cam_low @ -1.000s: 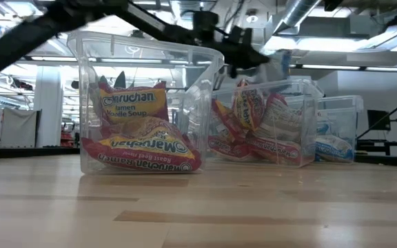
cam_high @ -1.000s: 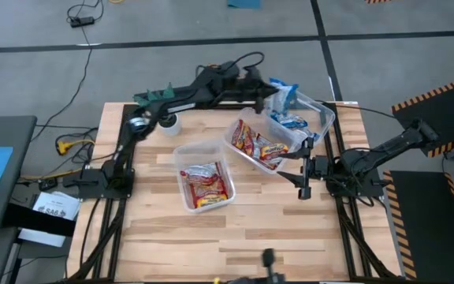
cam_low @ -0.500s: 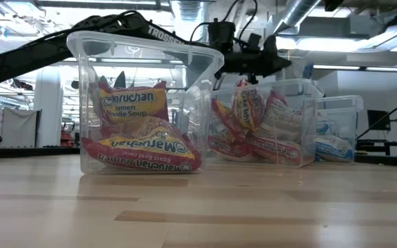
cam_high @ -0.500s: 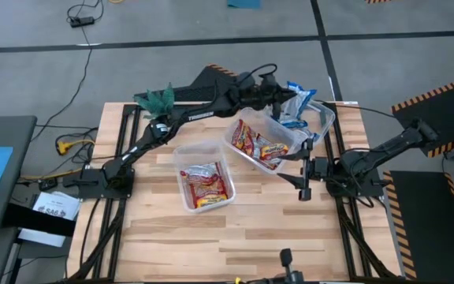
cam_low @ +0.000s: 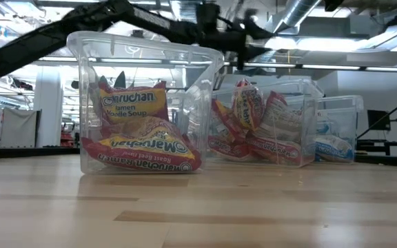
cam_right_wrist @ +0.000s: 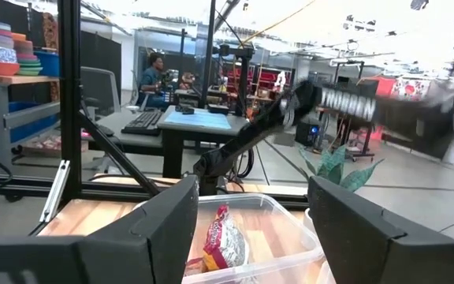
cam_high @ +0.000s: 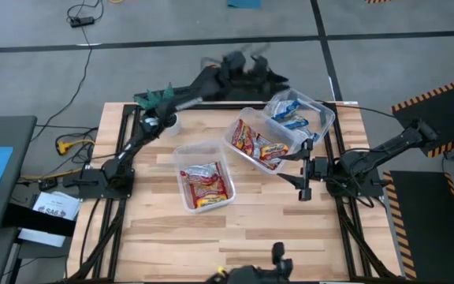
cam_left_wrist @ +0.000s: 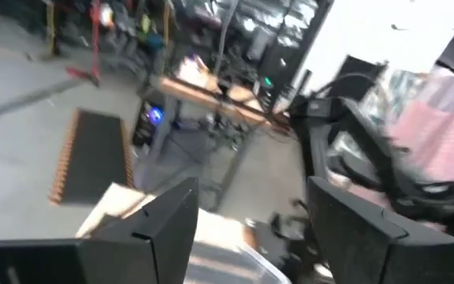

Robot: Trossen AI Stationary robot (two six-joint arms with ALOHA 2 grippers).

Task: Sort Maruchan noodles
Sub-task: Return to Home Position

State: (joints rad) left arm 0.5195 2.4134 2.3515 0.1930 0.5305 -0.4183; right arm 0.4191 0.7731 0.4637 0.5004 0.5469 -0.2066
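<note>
Three clear tubs hold the Maruchan noodles. The near tub (cam_high: 181, 158) has red-orange packets (cam_high: 205, 185), the middle tub (cam_high: 231, 140) red-and-silver packets (cam_high: 258, 144), and the far right tub (cam_high: 327, 118) blue-and-white packets (cam_high: 290, 114). My left gripper (cam_high: 273, 77) hangs blurred above the table's far edge, left of the far right tub. It is open, with nothing between its fingers (cam_left_wrist: 164, 225). My right gripper (cam_high: 300, 180) waits open at the table's right side, beside the middle tub.
A small green plant (cam_high: 158, 99) in a white pot stands at the far left corner, under the left arm. Bare wood lies along the table's near half. A person (cam_right_wrist: 152, 75) sits at a desk in the room beyond.
My left gripper carried a blue-and-white packet over the far right tub and let it go. The packet now lies in that tub with the others. The gripper has since pulled back toward the table's far edge and leftward.
</note>
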